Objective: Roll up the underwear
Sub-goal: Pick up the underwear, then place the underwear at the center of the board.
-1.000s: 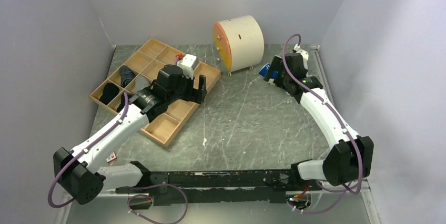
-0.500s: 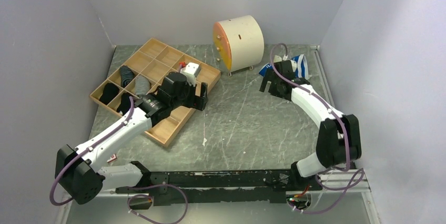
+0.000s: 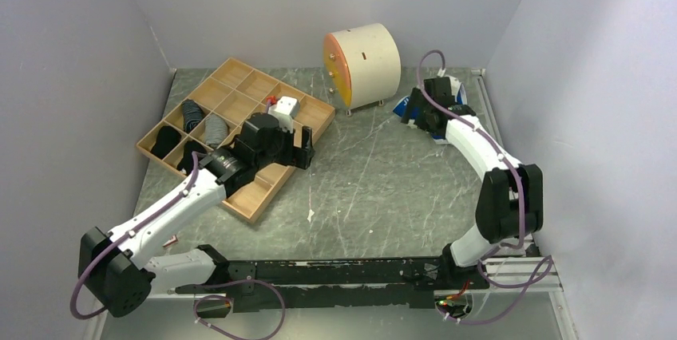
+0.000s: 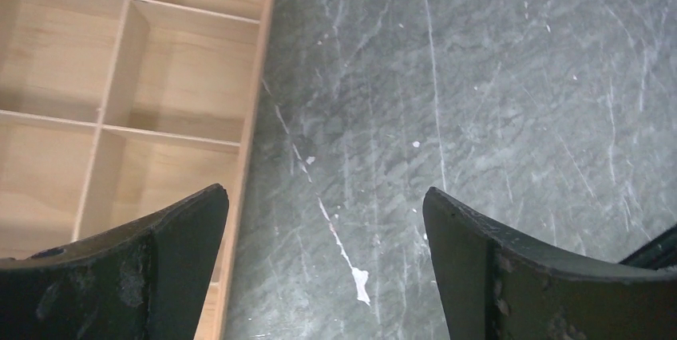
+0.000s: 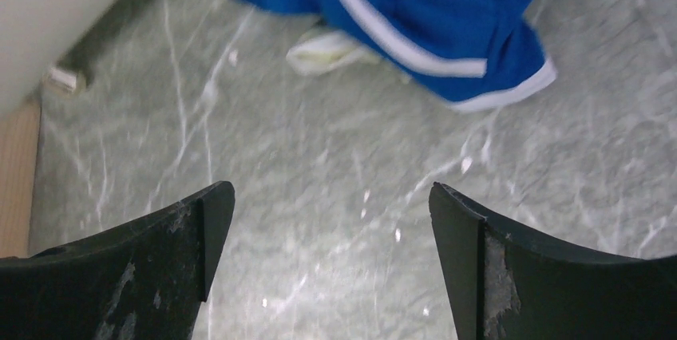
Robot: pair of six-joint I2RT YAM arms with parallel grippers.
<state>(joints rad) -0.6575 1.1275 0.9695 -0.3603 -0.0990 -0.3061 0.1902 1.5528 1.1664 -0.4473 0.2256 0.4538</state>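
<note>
Underwear [image 5: 423,13], blue with white trim, crumpled on counter [image 5: 319,140] at far right, just beside cream drum [image 3: 363,61]. Right fingers [image 5: 136,268] spread wide, empty, poised just short of the cloth, swung back toward it within the last second. Left fingers [image 4: 120,276] equally wide, holding nothing, drawn nearer along right edge of wooden tray [image 4: 249,116]. Rolling likely not begun; first grasp seemingly next.
</note>
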